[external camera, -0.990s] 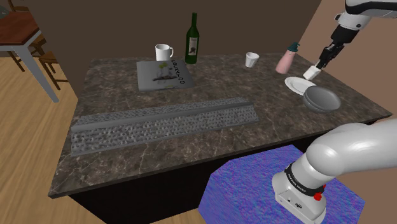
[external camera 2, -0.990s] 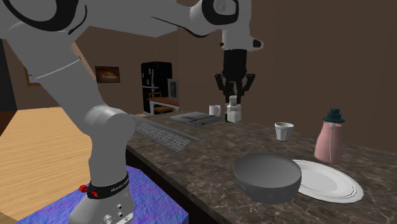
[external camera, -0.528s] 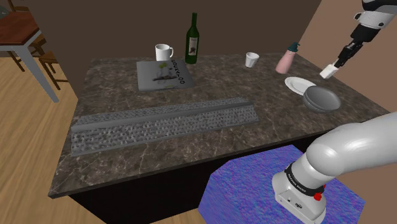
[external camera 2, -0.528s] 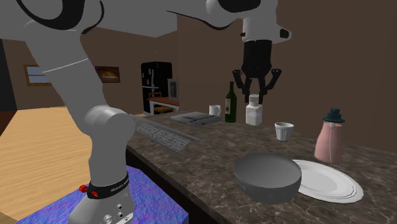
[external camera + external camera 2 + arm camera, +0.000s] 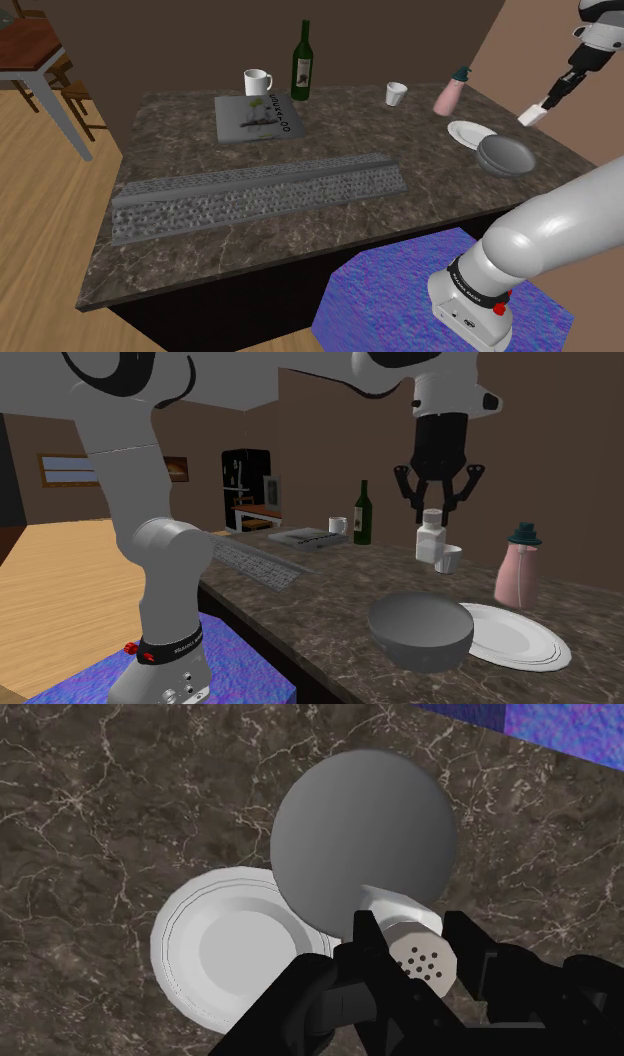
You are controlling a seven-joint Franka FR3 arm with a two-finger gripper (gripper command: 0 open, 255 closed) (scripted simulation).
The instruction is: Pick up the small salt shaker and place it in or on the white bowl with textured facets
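Gripper [image 5: 437,502] has shifted toward shoulder view's right since earlier frames, carrying salt shaker [image 5: 430,538] along. Black fingers clamped on shaker's cap end; shaker airborne above dark veined marble countertop [image 5: 300,220]. Shaker white, squat bottle form, round perforated top. Wrist view: shaker overlaps edge of smooth grey round bowl [image 5: 360,824], just beside ridged white plate [image 5: 230,949].
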